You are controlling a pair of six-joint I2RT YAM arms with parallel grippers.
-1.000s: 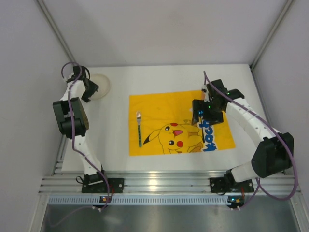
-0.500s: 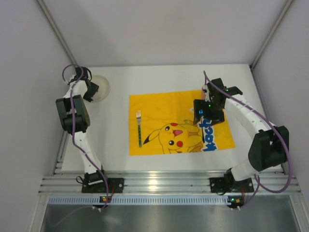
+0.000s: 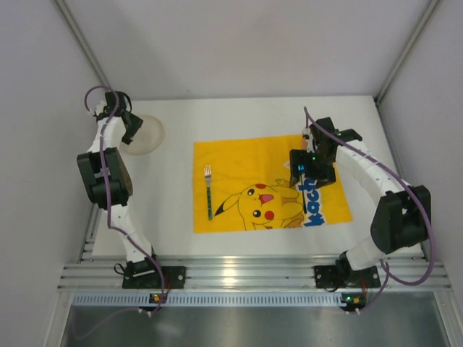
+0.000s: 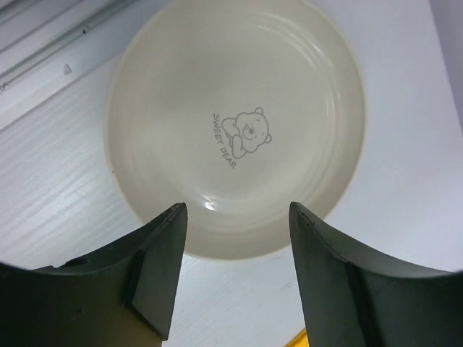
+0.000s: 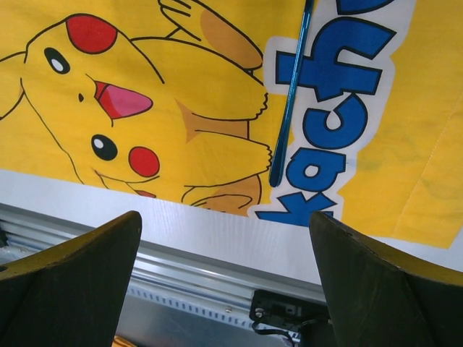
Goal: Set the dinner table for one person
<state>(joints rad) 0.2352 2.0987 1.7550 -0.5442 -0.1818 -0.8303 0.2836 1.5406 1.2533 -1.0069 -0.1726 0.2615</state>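
- Since the job is a one-person place setting, my left end effector (image 4: 236, 210) is parked over the plate (image 4: 235, 108) with its fingers partly open, gripping nothing. The plate's near rim sits right in the gap between them, so my guess is I'm lining up to pinch that rim. Can't tell if I'm touching it yet.
- Plate itself: shallow, cream, little bear print in the middle, totally empty. It sits on the bare bench (image 3: 253, 116), and the yellow mat (image 3: 239, 155) is well off to my right end effector's side, so I reckon the plate has to travel over there.
- My right end effector (image 5: 224, 217) is spread open with nothing in it, hovering above the mat's near right part.
- Just ahead of the right fingers a blue-handled utensil (image 5: 289, 94) lies flat on the mat, let go. Its business end is out of view, so knife or spoon, no idea.
- Fork (image 3: 208, 191) lies on the mat's opposite side, well away from my right end effector, leaving the middle free for the plate, I'd say.
- Bench is underneath both end effectors, carrying all of it.
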